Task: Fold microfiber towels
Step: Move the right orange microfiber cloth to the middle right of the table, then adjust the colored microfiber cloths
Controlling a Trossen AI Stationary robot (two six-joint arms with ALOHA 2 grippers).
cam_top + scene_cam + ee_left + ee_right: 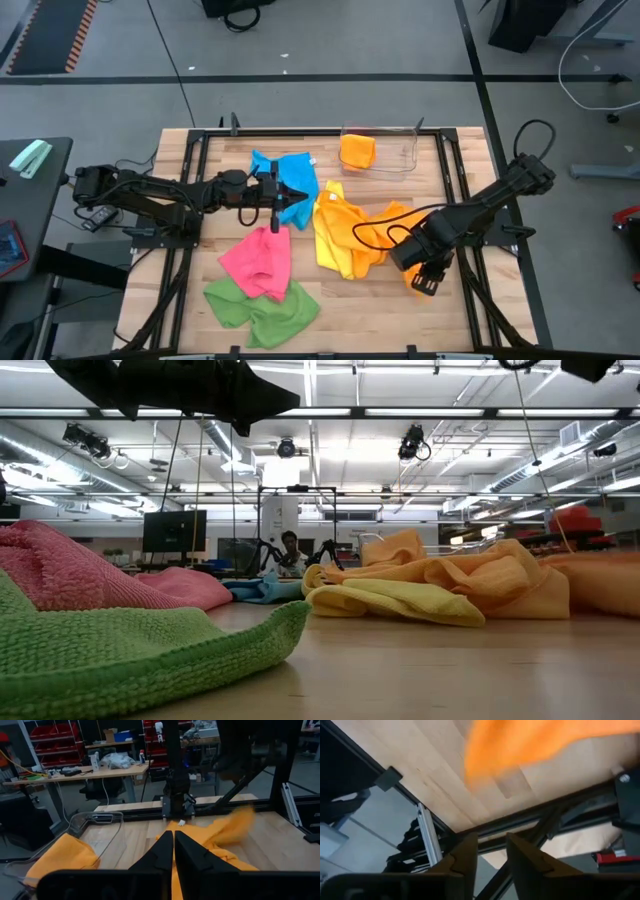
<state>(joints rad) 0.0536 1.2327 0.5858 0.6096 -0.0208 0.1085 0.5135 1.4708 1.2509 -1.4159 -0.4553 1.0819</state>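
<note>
Several microfiber towels lie loose on the wooden table: blue [285, 185], yellow [335, 238], orange [385, 225], pink [258, 262] and green [262, 308]. A second orange towel [357, 150] lies in a clear bin [400, 160] at the far edge. My left gripper [298, 196] hovers level over the blue towel, shut, with nothing in it [173, 851]. My right gripper [426, 283] hangs near the table's right edge, slanting down past the orange towel's near right corner. It is open with nothing between its fingers [491, 855]. A blurred orange cloth [530, 745] shows beyond them.
The table's black frame rails [470, 230] run along its sides, and one rail [427, 840] lies to the right of my right gripper. Bare wood [400, 320] is free at the near right. In the low view the green towel [130, 650] and pink towel [70, 575] fill the left.
</note>
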